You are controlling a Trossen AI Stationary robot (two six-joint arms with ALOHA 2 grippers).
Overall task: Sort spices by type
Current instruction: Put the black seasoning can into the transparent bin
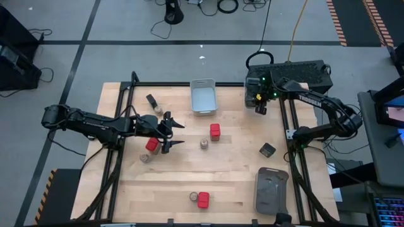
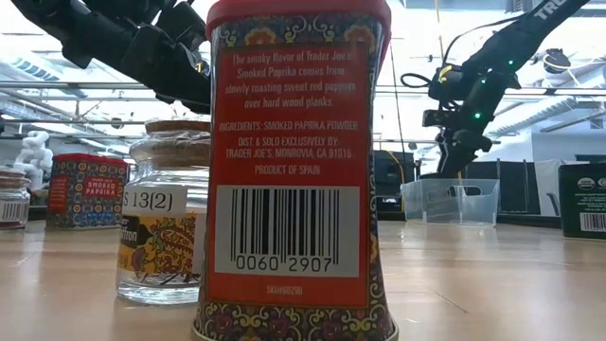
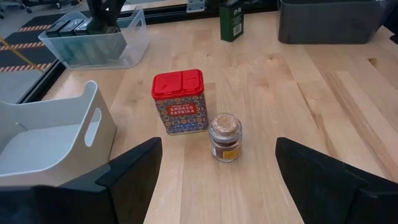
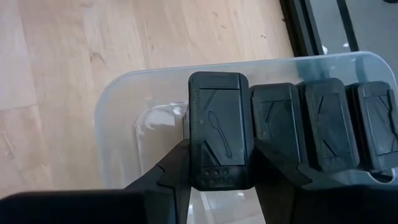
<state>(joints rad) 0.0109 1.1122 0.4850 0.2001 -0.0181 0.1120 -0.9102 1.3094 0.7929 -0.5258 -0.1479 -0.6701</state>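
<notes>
My right gripper (image 4: 219,171) is shut on a black spice tin (image 4: 219,137) over the clear bin (image 4: 124,124) at the table's far right (image 1: 255,94), beside three black tins (image 4: 323,124) standing in that bin. My left gripper (image 1: 180,133) hovers open at the table's left. Ahead of its fingers a red-capped paprika tin (image 3: 178,99) and a tan-topped round jar (image 3: 224,137) stand on the wood. More red tins (image 1: 152,145) (image 1: 203,200), jars (image 1: 145,157) (image 1: 193,197) and black tins (image 1: 267,149) (image 1: 151,101) stand scattered on the table. My right gripper pinches the black tin by its two long sides (image 4: 194,155) between its two fingers (image 4: 177,168), near one end. The fingers slant down from above. The tin's lid faces up, next to the row of tins; whether its base touches the bin I cannot tell.
A pale grey handled bin (image 1: 203,96) stands at the far middle. A dark grey bin (image 1: 271,189) lies near the right front. A black frame (image 1: 189,84) edges the table. In the low view a red tin (image 2: 298,161) and a jar (image 2: 166,227) stand close to the camera.
</notes>
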